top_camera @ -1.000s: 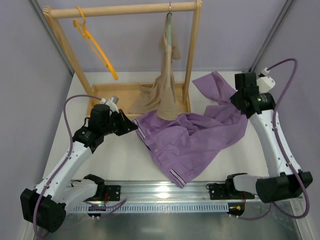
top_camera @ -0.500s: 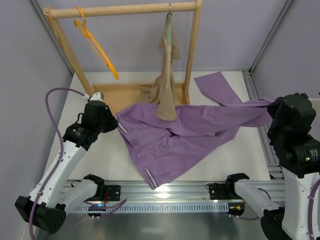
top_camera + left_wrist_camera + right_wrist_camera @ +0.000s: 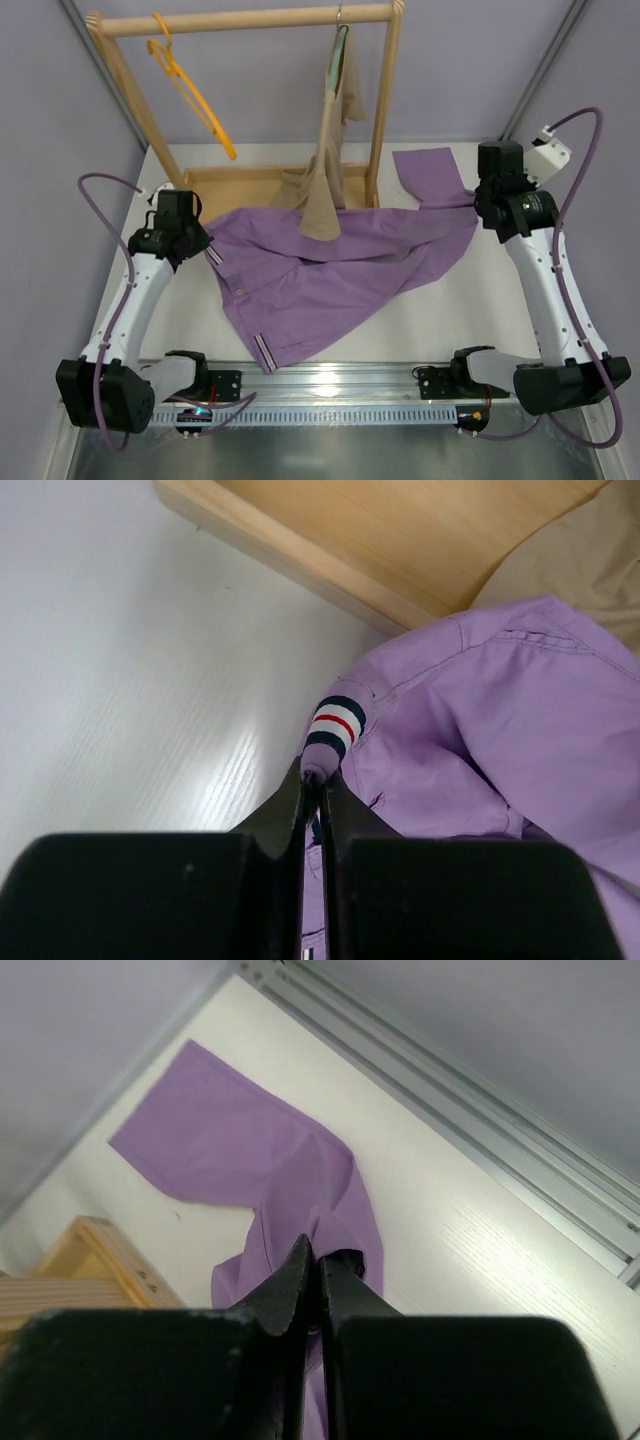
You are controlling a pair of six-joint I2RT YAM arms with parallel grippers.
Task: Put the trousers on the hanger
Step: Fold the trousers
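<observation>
The lilac trousers [image 3: 330, 265] are stretched across the table between both arms, partly under the hanging beige garment. My left gripper [image 3: 205, 247] is shut on the striped waistband corner [image 3: 335, 725], with fabric pinched between the fingertips [image 3: 318, 776]. My right gripper [image 3: 478, 200] is shut on a fold of a trouser leg [image 3: 300, 1175] at the right; its tip [image 3: 318, 1252] shows purple cloth between the jaws. One leg end [image 3: 428, 170] lies flat on the table behind. The orange-yellow hanger [image 3: 190, 95] hangs by its hook from the left end of the wooden rack's top bar.
The wooden rack [image 3: 250, 18] stands at the back with a low wooden base [image 3: 225, 185]. A beige garment [image 3: 325, 180] hangs from a grey-green hanger [image 3: 341, 45] at the rack's right and drapes onto the trousers. Grey walls close in left and right.
Both arms have pulled the trousers out wide and shifted them left. The left gripper moved left and back with the waistband. The right gripper swung out right, then returned toward the back right.
</observation>
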